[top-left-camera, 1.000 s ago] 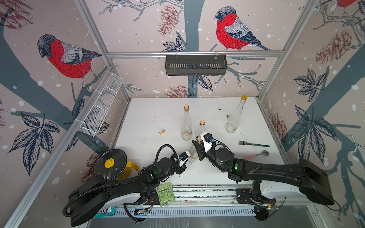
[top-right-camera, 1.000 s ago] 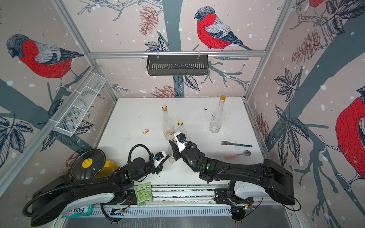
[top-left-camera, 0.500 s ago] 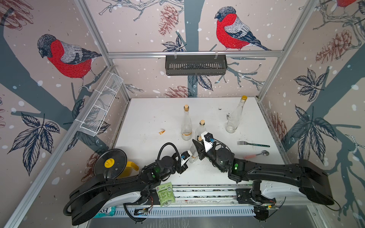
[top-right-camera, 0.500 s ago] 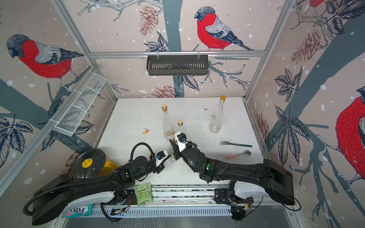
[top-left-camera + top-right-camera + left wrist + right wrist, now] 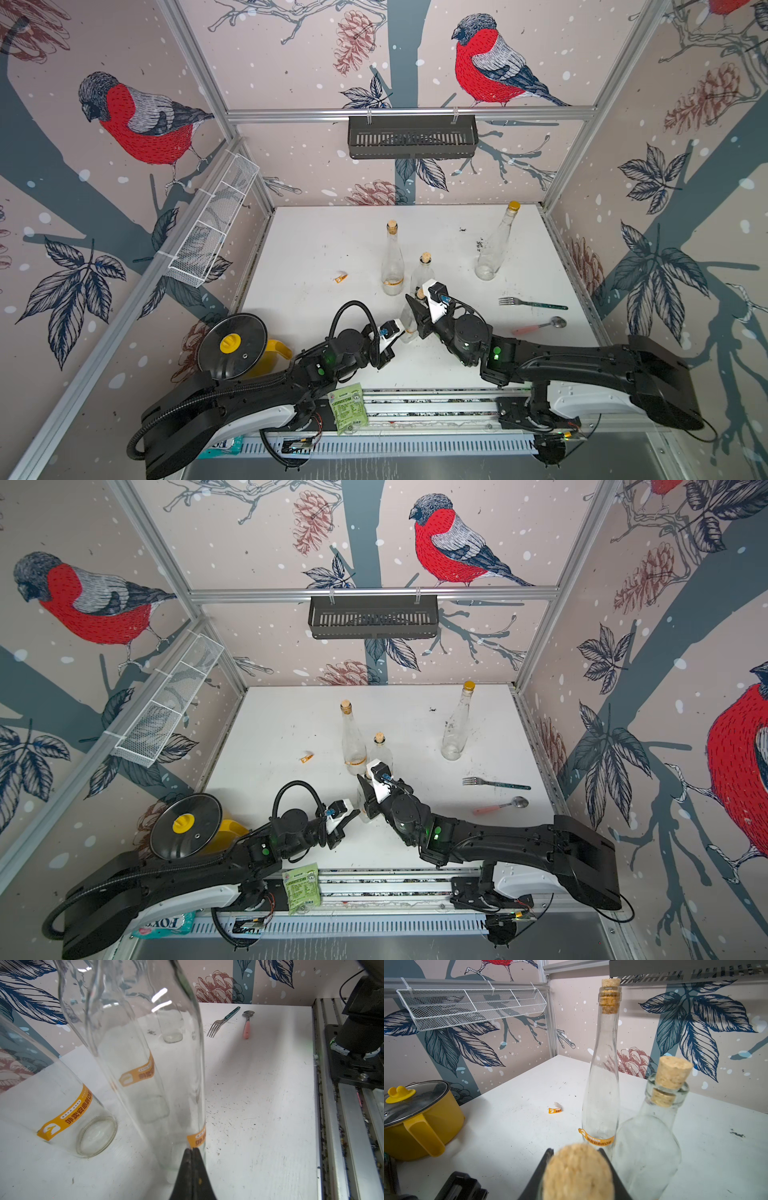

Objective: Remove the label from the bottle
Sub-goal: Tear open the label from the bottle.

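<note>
- The bottle (image 5: 409, 323) was held tilted above the counter (image 5: 316, 249) near the front edge, between my two arms.
- My right jaws were clamped on its neck, just under the cork (image 5: 578, 1172).
- My left jaws were together, tips at the lower edge of the orange label (image 5: 197, 1139), low on the body. I could not tell whether a corner was caught between them.
- Handling, my guess: empty glass, so light, stiff, slick and breakable. Held only at the neck, the base could swing.
- The label looked thin and likely to tear. Best taken at its free end and drawn along the glass.
- Room: a tall bottle (image 5: 392, 266) and a short bottle (image 5: 422, 272) stood close behind, so a tip could knock them.
- Open counter lay to my left, toward a scrap (image 5: 340, 277). The fork (image 5: 532, 304) and spoon (image 5: 540, 326) were well apart on my right.
</note>
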Controlling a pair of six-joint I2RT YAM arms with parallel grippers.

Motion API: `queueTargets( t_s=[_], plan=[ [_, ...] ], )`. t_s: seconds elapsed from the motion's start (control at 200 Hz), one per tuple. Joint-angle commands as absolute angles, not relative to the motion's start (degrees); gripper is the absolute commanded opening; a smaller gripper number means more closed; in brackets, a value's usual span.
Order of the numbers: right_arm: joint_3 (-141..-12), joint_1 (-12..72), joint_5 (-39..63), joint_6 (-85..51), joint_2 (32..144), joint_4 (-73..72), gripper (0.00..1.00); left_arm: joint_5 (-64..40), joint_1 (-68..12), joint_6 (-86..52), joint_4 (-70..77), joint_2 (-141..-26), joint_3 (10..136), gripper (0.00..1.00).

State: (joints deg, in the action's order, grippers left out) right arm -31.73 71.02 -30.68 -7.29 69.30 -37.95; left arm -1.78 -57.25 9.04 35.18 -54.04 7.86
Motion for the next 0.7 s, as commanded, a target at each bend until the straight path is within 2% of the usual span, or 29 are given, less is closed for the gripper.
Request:
queueTargets(
  t_s=[0.0,0.26,0.31,0.395,0.43,0.53,0.695],
  plan=[
    [-31.9,71.3,-34.6,-5.2,68.9,-40.6,0.00,-4.0,-57.4,8.8,35.2,-53.4,8.0,0.00],
    [-31.6,71.8,-35.8,-4.7,68.9,-41.3,0.00,-4.3,-57.4,6.9,34.4,-53.3,8.1,0.00],
    [-31.6,71.9,-35.9,-4.7,68.9,-41.3,0.00,-3.6,-57.3,6.1,34.6,-53.3,8.1,0.14],
    [-31.4,71.9,-35.7,-4.7,68.7,-41.6,0.00,-2.4,-57.3,5.9,35.6,-54.0,7.7,0.49],
    [-31.4,71.9,-35.4,-4.7,68.7,-41.6,0.00,-2.1,-57.4,6.0,35.8,-54.4,7.9,0.56],
    [-31.3,72.1,-34.7,-4.3,68.6,-41.7,0.00,-1.5,-57.4,6.7,37.0,-56.3,8.3,0.61],
    [-30.6,72.2,-33.0,-4.0,67.9,-42.2,0.00,-0.2,-57.3,7.8,39.9,-59.5,9.2,0.59]
  ],
)
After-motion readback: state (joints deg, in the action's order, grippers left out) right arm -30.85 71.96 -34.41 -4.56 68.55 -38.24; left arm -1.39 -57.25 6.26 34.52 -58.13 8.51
